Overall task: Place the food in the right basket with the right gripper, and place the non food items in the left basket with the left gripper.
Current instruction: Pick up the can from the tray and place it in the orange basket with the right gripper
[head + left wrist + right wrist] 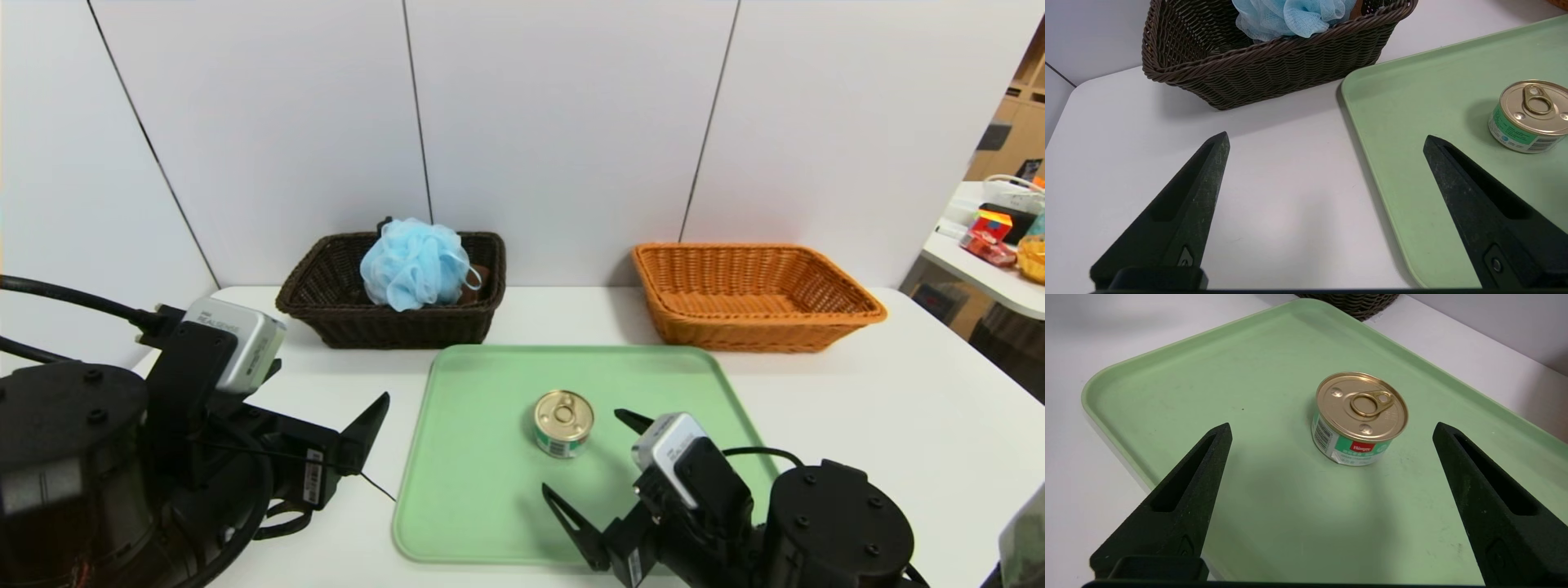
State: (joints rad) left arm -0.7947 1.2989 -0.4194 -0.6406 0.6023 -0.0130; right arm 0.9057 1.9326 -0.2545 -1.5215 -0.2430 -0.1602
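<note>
The food, a small tin can (563, 422) (1531, 116) (1359, 416) with a gold pull-ring lid, stands upright on a green tray (482, 506) (1412, 122) (1208, 375). My right gripper (583, 451) (1332, 428) hovers open just short of the can, nothing between its fingers. My left gripper (359, 445) (1326, 139) is open over the bare table at the tray's left edge. The dark brown left basket (392, 327) (1290, 69) holds a light blue pouf (416, 263) (1290, 14) and a brown towel (482, 282). The orange-tan right basket (751, 331) is empty.
Both baskets stand against the white wall panels at the back of the white table (857, 425). A second table (980, 269) with colourful clutter stands off to the far right.
</note>
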